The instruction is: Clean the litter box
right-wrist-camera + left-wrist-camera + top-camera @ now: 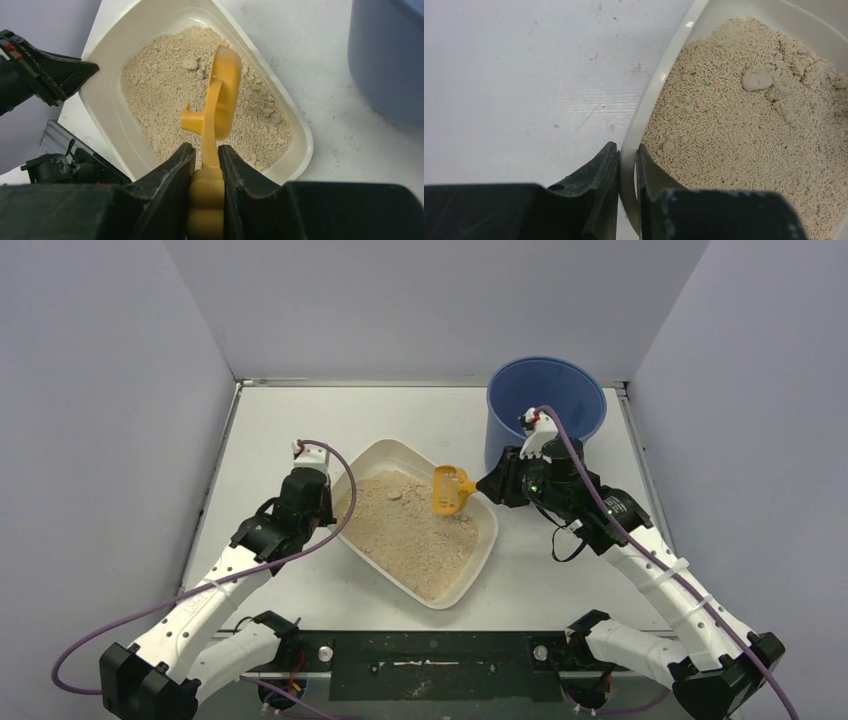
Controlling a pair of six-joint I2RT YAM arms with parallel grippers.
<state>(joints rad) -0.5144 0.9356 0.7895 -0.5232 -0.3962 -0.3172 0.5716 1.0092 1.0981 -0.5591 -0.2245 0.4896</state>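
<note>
Litter box point(400, 447), a shallow off-white plastic tray, holds unscooped clumps point(756, 78); left end effector point(626, 150) pinches its rim, right end effector point(206, 147) pinches an orange slotted plastic scoop point(222, 95).

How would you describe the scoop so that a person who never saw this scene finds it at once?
Find the wide off-white litter box beside the tall blue bucket. Over it, on the bucket's side, the right gripper is shut on the handle of the scoop. It is the only orange thing, small and curved.
</note>
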